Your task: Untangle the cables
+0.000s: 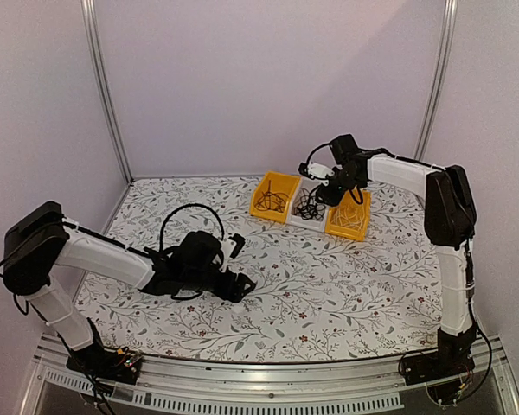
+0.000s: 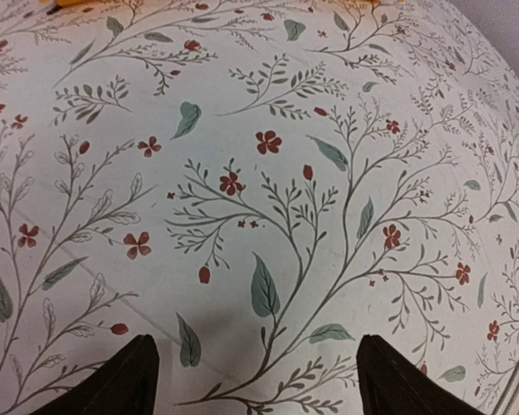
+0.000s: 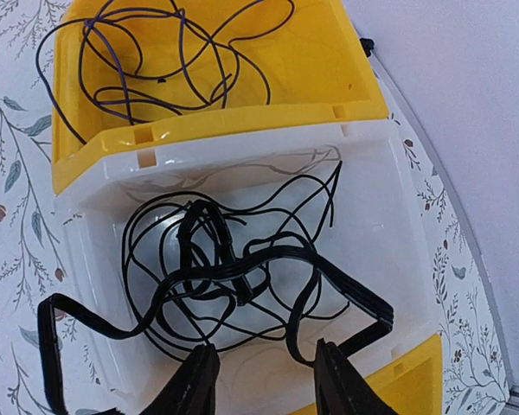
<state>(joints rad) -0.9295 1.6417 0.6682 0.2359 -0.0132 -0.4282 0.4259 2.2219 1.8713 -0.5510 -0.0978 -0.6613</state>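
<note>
A tangle of black cables point(image 3: 233, 277) lies in the white bin point(image 3: 242, 164). It is made of thin strands and a flat banded bundle, and its bends hang over the bin's left rim. My right gripper point(image 3: 264, 380) hovers just above the bin's near side, open, with nothing between its fingers; one cable loop passes close to the right finger point(image 3: 337, 385). In the top view this gripper point(image 1: 329, 186) is over the middle bin's cables point(image 1: 308, 206). My left gripper point(image 2: 255, 380) point(image 1: 240, 285) stands open over bare tablecloth, far from the bins.
Thin dark wires point(image 3: 156, 78) lie loose in the yellow bin point(image 3: 311, 69) beyond the white one. Another yellow bin point(image 1: 348, 218) with wires flanks it on the right in the top view. The floral cloth point(image 1: 346, 285) covers the table, and walls close in behind.
</note>
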